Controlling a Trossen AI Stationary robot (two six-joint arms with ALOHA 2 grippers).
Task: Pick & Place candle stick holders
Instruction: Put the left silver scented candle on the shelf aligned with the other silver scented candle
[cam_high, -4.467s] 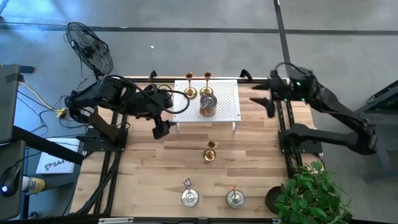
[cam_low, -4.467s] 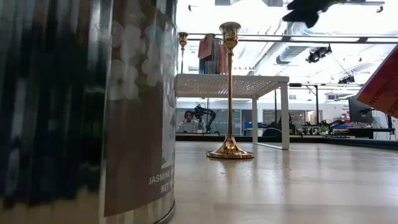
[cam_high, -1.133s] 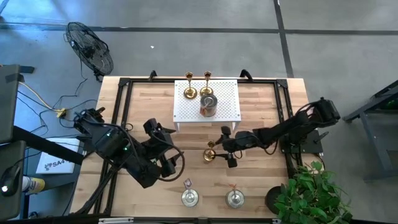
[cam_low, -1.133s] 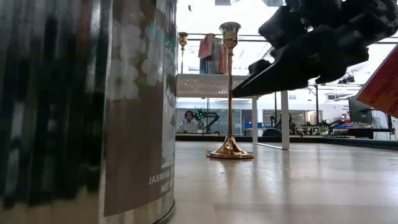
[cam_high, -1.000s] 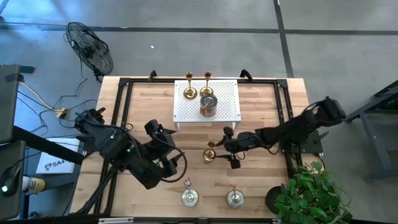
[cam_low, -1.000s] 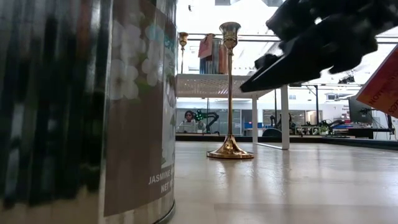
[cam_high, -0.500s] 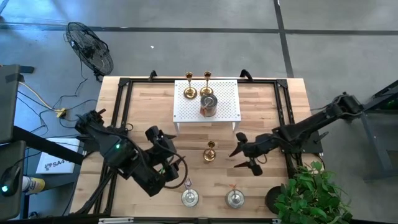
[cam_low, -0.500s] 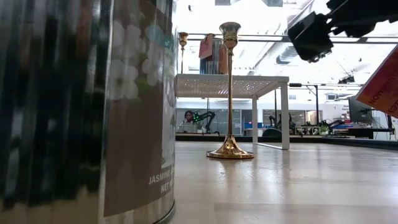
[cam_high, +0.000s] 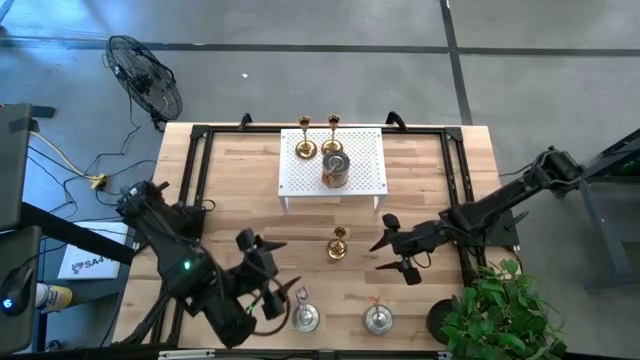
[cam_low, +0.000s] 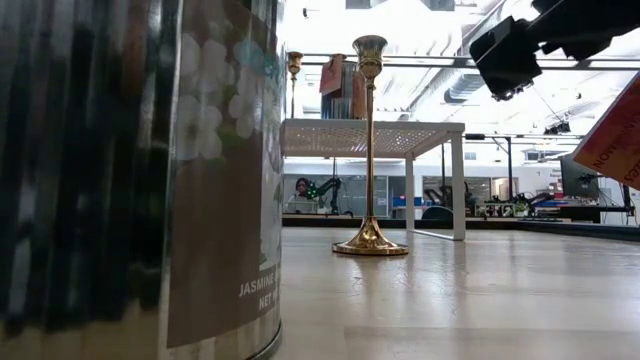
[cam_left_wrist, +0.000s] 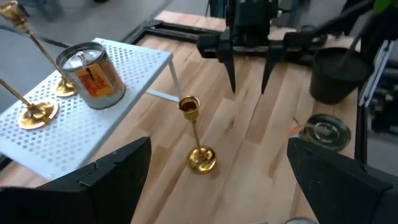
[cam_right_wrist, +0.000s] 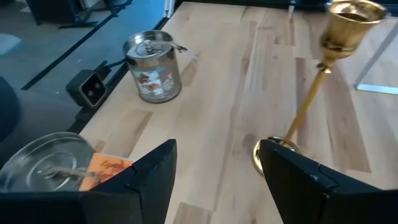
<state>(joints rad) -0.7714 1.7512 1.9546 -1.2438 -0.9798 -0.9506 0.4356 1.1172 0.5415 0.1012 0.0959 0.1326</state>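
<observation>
The gold candle stick holder (cam_high: 338, 243) stood alone on the table (cam_high: 430, 170) just in front of the white rack (cam_high: 365, 165), and the right gripper (cam_high: 391, 256), open and holding nothing, needed to slide level around its thin stem, while the left gripper (cam_high: 283, 291) waited open.

Even daylight; low view backlit, near tin (cam_low: 140, 170) blurred (wrist edges too).

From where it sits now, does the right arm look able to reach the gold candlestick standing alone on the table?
Probably yes. The right gripper hangs open just beside the lone gold candlestick, fingers pointing toward it, with only bare table between them. The left gripper is off to the other side, out of that path.
</observation>
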